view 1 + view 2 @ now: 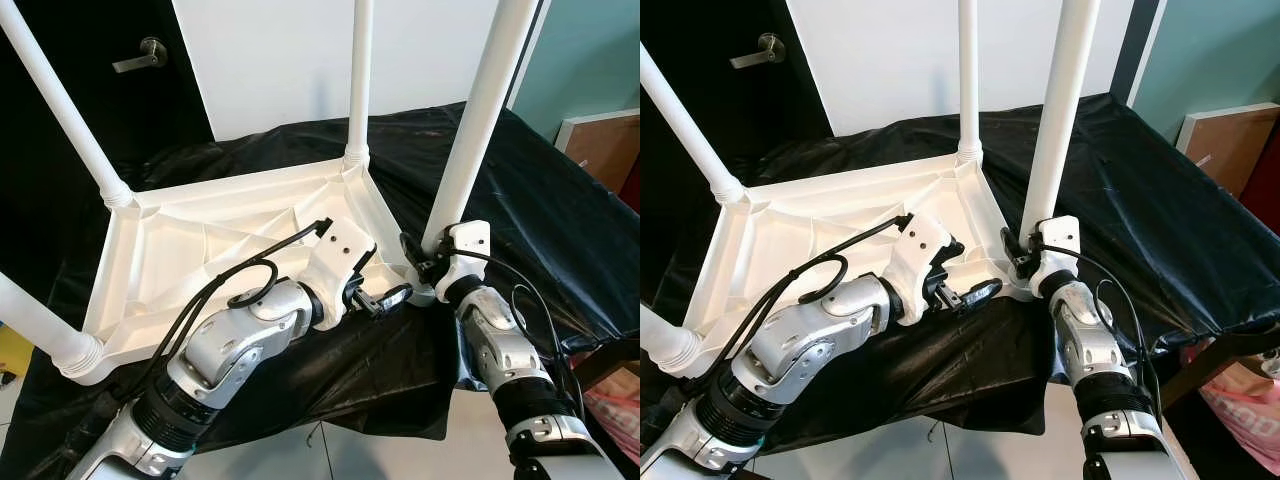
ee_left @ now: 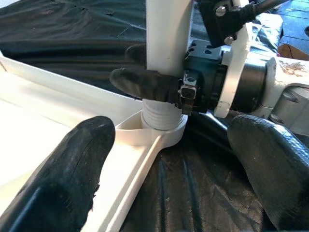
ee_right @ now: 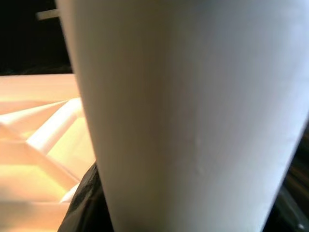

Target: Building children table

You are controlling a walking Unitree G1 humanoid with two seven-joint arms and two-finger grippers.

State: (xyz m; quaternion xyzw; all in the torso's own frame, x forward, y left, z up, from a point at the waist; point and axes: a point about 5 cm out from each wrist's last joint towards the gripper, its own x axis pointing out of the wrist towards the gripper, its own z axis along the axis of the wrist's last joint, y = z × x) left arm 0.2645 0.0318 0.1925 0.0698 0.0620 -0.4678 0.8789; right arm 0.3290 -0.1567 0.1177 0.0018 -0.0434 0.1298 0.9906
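Four legs up on the flipped table top. Right gripper squeezing the near-corner leg; left gripper open wide beside it. Tightening left.

Crinkly black cloth spread over the middle and right of the frame, dark door with a silver handle at upper left, white wall at top, brown board at right edge
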